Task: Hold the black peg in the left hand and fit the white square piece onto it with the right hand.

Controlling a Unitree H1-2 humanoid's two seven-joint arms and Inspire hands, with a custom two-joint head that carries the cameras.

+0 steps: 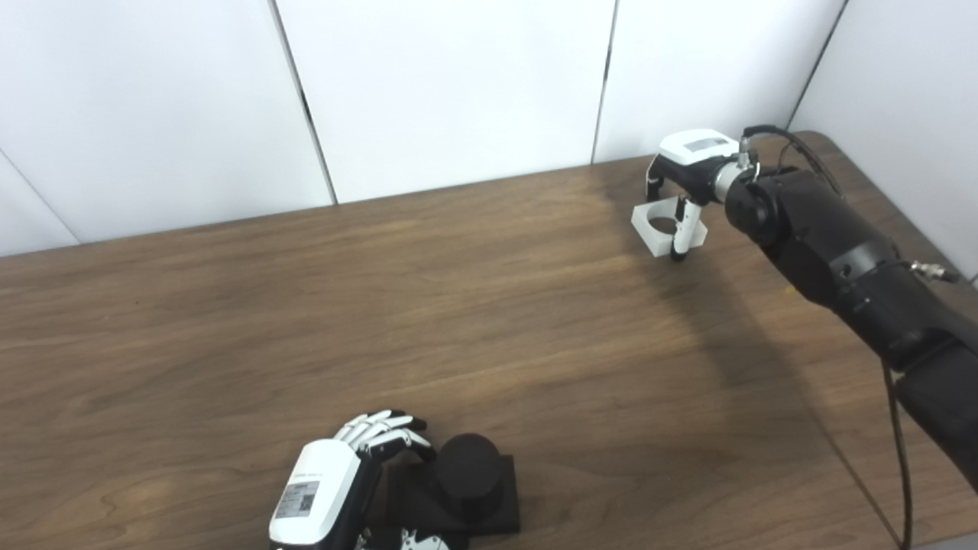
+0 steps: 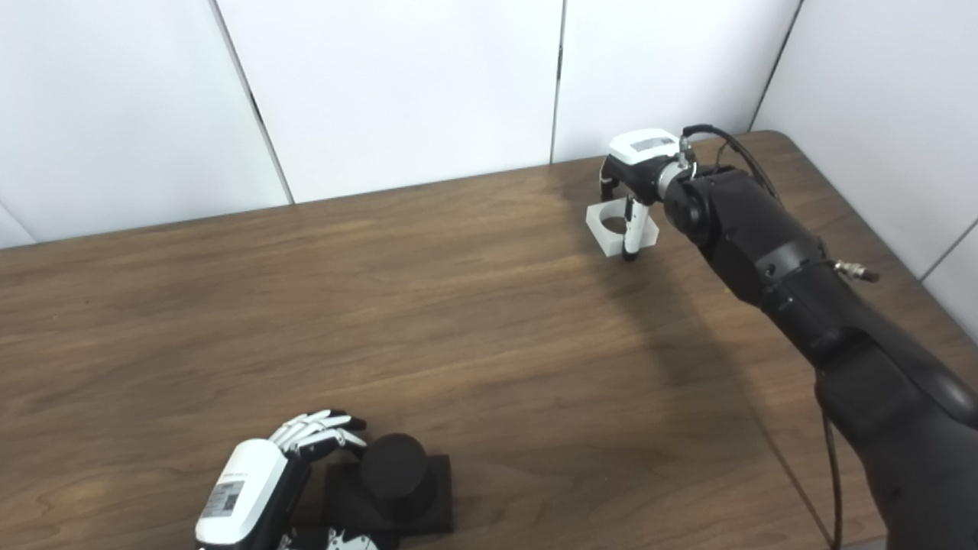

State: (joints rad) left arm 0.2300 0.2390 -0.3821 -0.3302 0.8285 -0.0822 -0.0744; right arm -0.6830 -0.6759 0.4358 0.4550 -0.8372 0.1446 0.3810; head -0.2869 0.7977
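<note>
left hand point(image 1: 348, 477) cupped around black peg point(image 1: 467, 477) at near edge, steadying it; right hand point(image 1: 682, 183) pinching white square piece point(image 1: 663, 226) by far right corner, ready to carry over.

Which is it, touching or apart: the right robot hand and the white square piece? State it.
Touching. In the left eye view, the right robot hand straddles the white square piece, with one finger lying against its front face.

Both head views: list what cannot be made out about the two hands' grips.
- Left hand on black peg: thumb side cut off by the bottom edge, both views; grip cannot be confirmed.
- Right hand over white square piece: far fingers hidden behind the palm; lifted or resting on the table, unclear.
</note>
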